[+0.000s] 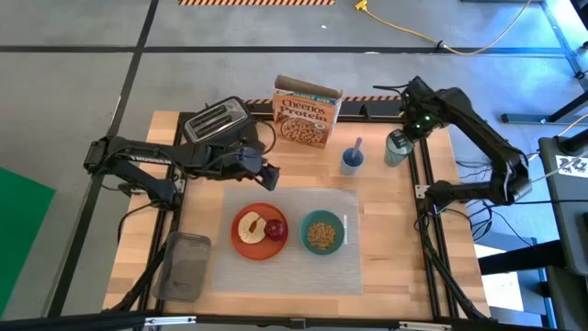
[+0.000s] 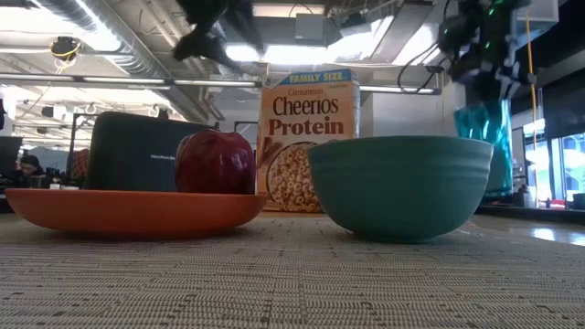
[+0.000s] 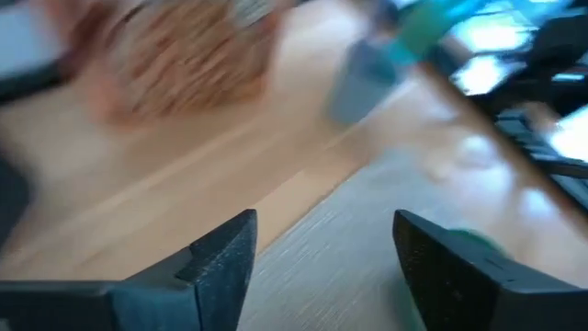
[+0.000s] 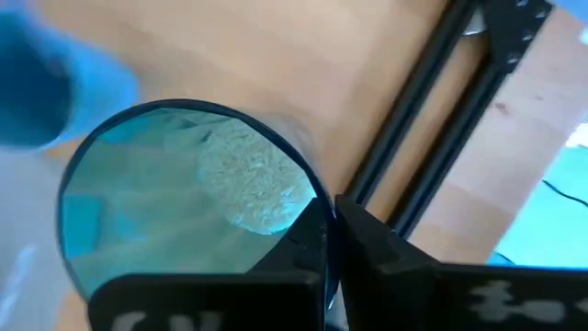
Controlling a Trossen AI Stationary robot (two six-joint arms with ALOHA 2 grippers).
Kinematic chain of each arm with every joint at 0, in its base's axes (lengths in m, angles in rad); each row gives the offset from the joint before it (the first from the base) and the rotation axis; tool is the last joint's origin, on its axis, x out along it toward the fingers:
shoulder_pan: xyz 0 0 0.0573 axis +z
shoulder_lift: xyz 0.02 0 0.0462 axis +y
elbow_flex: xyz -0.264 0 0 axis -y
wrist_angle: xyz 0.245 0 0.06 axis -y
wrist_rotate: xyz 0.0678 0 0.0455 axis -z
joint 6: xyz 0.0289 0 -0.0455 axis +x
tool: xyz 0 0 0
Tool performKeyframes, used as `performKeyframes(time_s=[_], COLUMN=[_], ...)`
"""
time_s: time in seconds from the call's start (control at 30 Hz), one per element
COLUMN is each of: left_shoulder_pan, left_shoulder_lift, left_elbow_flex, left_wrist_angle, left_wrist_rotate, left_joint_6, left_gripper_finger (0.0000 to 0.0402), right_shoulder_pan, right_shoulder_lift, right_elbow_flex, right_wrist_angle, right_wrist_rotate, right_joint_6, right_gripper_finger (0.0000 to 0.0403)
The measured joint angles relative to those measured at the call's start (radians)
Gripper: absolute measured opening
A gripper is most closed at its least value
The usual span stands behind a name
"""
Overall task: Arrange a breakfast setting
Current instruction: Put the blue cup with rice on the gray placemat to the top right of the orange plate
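The translucent green tumbler (image 1: 396, 149) is at the table's far right, by the small blue cup (image 1: 352, 162). My right gripper (image 1: 404, 136) is shut on its rim; it also shows in the low view (image 2: 484, 137). The orange plate (image 1: 258, 246) lies on the pale placemat (image 1: 367, 262) and carries the toast slice (image 1: 248, 227) and the red apple (image 1: 276, 229). The teal bowl (image 1: 322, 233), filled with cereal, stands to the plate's right. My left gripper (image 1: 270, 174) hovers open and empty (image 3: 322, 267) over the placemat's far left corner. A thin handle (image 1: 356, 145) stands in the blue cup. My right gripper pinches the tumbler's rim (image 4: 317, 204) with one finger inside (image 4: 308, 244) and one outside (image 4: 381, 248) the wall. The fingers come from above, pointing down. The tumbler stays upright below them; whether its base is on the table, I cannot tell.
A Cheerios box (image 1: 308, 114) stands at the far edge, with the black toaster (image 1: 218, 121) to its left. A grey tray (image 1: 186, 265) lies at the near left. A thin white utensil lies on the placemat to the right of the bowl. Black frame rails (image 1: 424, 175) run along the right edge.
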Motion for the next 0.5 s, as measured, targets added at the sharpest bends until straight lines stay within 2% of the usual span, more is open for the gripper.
performKeyframes(time_s=[0.13,0.27,0.37,0.5], left_shoulder_pan=[0.000,0.000,0.003,0.021], left_shoulder_lift=[0.000,0.000,0.000,0.001], left_elbow_flex=[0.000,0.000,0.000,0.000], left_wrist_angle=[0.238,0.442,0.500,0.490], left_wrist_rotate=[0.088,0.125,0.148,0.195], left_joint_6=[0.275,0.500,0.598,0.623], left_gripper_finger=[0.0225,0.0230,0.0253,0.0308], right_shoulder_pan=[0.051,0.144,0.255,0.438], right_shoulder_lift=[-0.070,-0.125,-0.138,-0.118], right_elbow_flex=[0.041,0.077,0.102,0.105], right_wrist_angle=[-0.045,-0.022,0.042,0.191], right_wrist_rotate=[-0.176,-0.335,-0.334,-0.242], right_joint_6=[0.038,0.126,0.234,0.397], right_gripper_finger=[0.0004,0.0002,0.0002,0.0001])
